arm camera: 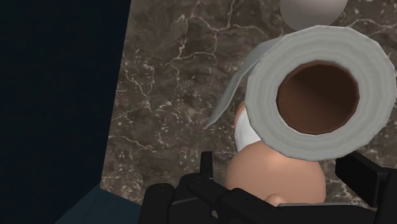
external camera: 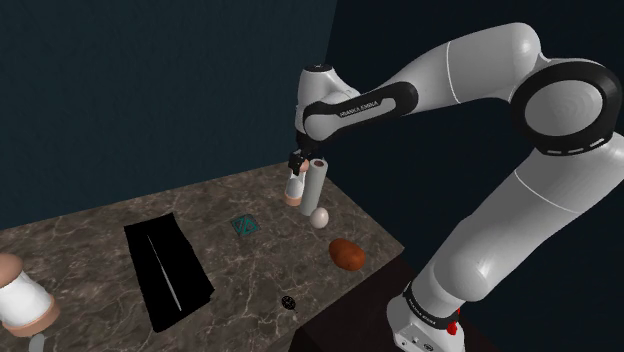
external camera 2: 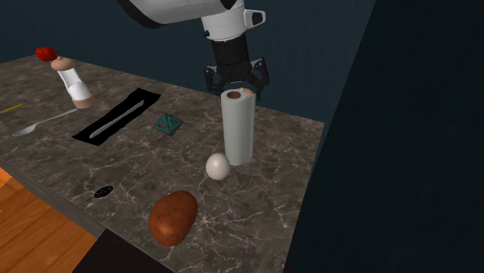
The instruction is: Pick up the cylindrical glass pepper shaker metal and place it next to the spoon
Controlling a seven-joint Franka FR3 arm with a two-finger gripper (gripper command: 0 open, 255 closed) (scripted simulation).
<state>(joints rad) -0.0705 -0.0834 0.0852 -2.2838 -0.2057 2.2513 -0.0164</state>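
Closest in the shoulder view stands a second shaker [external camera: 22, 298], white with a tan top, while far along the marble counter [external camera: 90, 240] the gripper [external camera: 297, 165] hangs over the pepper shaker [external camera: 294, 192], just beside one paper roll [external camera: 316, 180], with one egg [external camera: 319, 217] and one potato [external camera: 346, 253] nearer the camera. From the second exterior view the same single potato, egg and roll line up, the gripper splayed behind the roll, and one spoon [external camera 2: 43, 122] lies near the second shaker. At the wrist, two black fingers [arm camera: 359, 173] stand apart either side of the pepper shaker's tan top.
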